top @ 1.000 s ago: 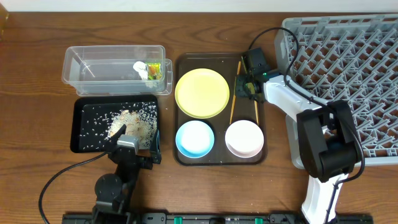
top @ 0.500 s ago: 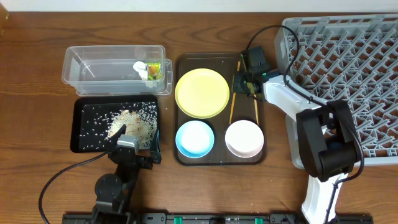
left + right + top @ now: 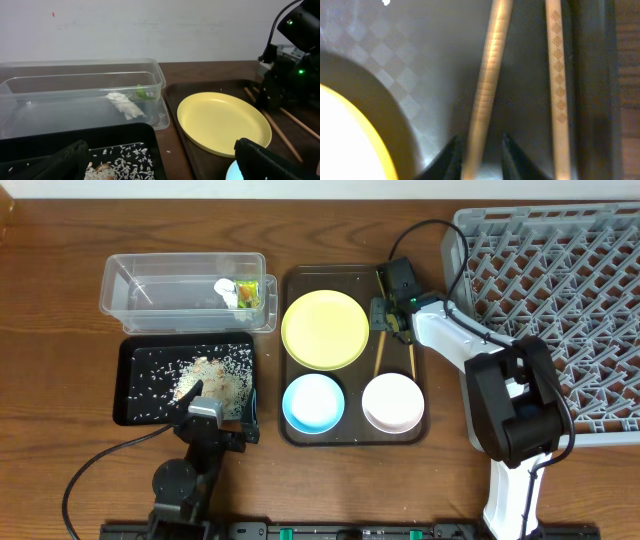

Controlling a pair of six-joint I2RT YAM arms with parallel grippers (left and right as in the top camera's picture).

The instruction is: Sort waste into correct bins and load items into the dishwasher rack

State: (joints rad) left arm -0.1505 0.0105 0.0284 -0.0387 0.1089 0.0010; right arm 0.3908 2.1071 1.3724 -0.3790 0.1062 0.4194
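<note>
Chopsticks (image 3: 378, 358), two thin wooden ones, lie on dark brown rectangular serving tray (image 3: 284, 360), at 3 o'clock of round yellow plate (image 3: 324, 329). Right gripper (image 3: 481, 150) is low over them, jaws narrow, straddling the stick nearer the plate; can't tell if clamped. Left gripper (image 3: 161, 155) wide, empty, at 6 o'clock edge of shallow black rectangular tray (image 3: 121, 380) holding white rice scraps (image 3: 215, 375).

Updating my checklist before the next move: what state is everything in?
Clear plastic rectangular tub: holds crumpled white paper and small green-and-yellow piece.
Shallow black tray: holds white rice scraps.
Round yellow plate, light blue bowl, white bowl: upright, empty.
Two wooden chopsticks: lying on brown tray.
Grey plastic rack: nothing loaded where visible.
Left gripper: open.
Right gripper: straddling one chopstick, grip unclear.
</note>
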